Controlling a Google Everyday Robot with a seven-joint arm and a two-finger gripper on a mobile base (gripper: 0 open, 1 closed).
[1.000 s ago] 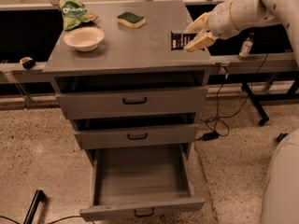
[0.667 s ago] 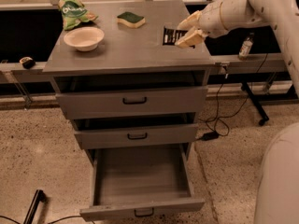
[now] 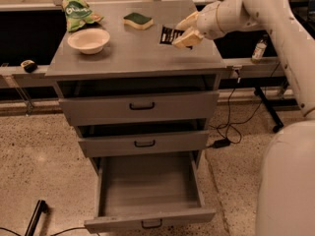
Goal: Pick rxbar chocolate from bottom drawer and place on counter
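Note:
The rxbar chocolate (image 3: 170, 35), a flat black bar with white lettering, has its right end at my gripper (image 3: 184, 29), just above the right part of the counter (image 3: 133, 53). The cream fingers are opening on the bar. The arm reaches in from the upper right. The bottom drawer (image 3: 150, 193) stands pulled open below, and its tray shows nothing inside.
On the counter stand a white bowl (image 3: 88, 40) at the left, a green chip bag (image 3: 78, 11) at the back left and a green-topped yellow sponge (image 3: 138, 20) at the back middle. The two upper drawers (image 3: 142, 107) are slightly open. Cables lie on the floor at right.
My gripper has carried the bar leftward from the counter's right edge to a spot over the counter's right part.

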